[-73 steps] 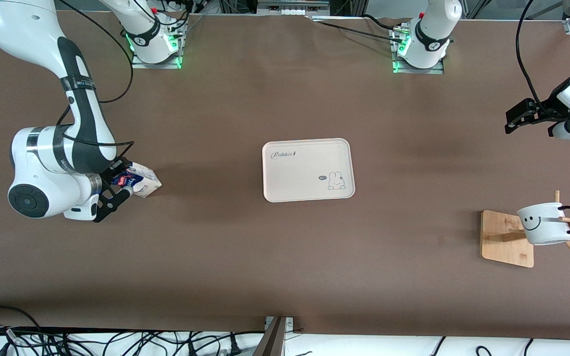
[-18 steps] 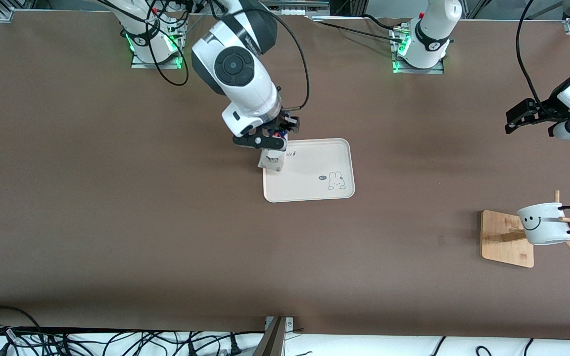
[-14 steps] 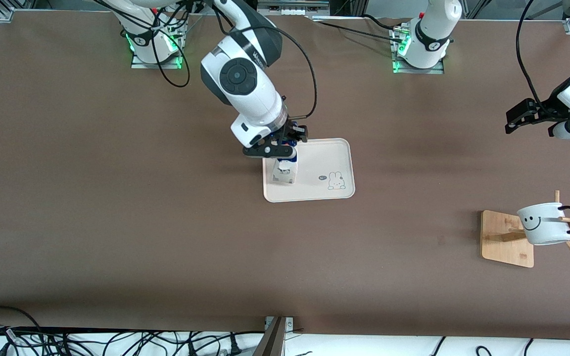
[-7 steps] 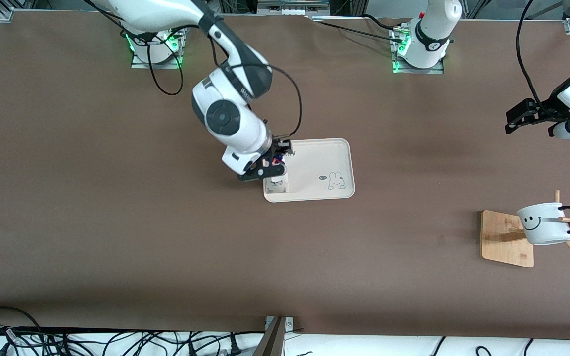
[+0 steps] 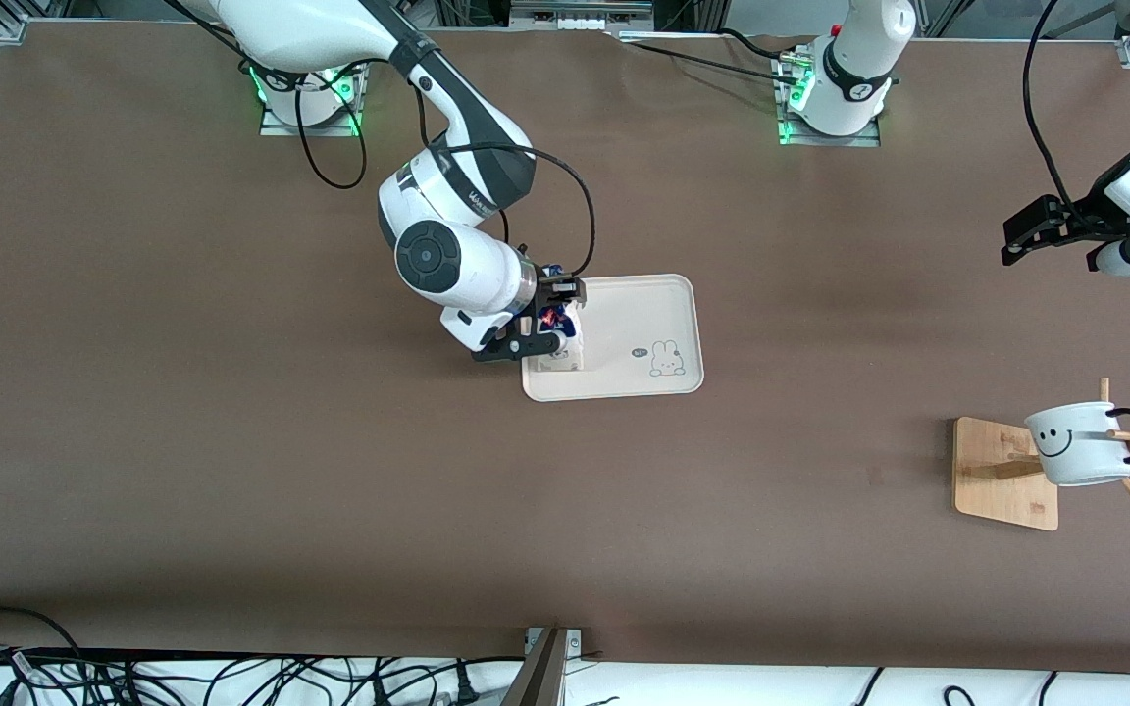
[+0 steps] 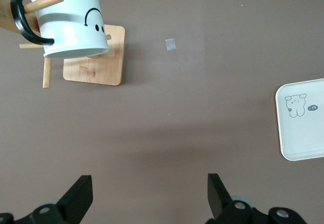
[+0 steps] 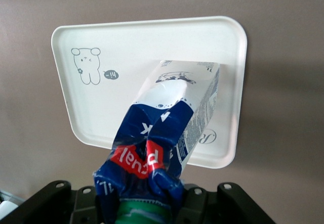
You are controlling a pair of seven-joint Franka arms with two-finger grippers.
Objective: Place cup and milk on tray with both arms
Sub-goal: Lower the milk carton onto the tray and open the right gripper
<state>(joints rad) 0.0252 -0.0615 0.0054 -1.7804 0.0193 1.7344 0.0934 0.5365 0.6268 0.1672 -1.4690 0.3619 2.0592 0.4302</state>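
While the milk (image 5: 559,338) is gripped at its crumpled gable top by the right end effector (image 5: 538,322), its white lower part is brought down over the tray (image 5: 639,294), at the end of the tray toward the right arm's base. In the right wrist view the carton is seen tilted, its base pointed at the tray's surface; whether it touches cannot be told. The hold on the top appears chosen so that the base is left free to be set down flat, and release is judged to be the step still to come.

The cup (image 5: 1080,443) is hung by its black handle on a peg of the wooden rack (image 5: 1006,474), well apart from the tray, toward the left arm's end of the desk (image 5: 330,490) and nearer to the front camera than the tray. The left end effector (image 5: 1031,230) is held spread wide and empty in the air, also well apart from the tray at that same end of the desk, where the left arm waits; the cup is thus judged untouched.

"Rabbit" lettering is partly covered by the carton, only a few letters being readable in the right wrist view. A bunny drawing (image 5: 664,359) with a small dark speech bubble is printed on the tray. White letters on the carton's red band cannot be made out whole.
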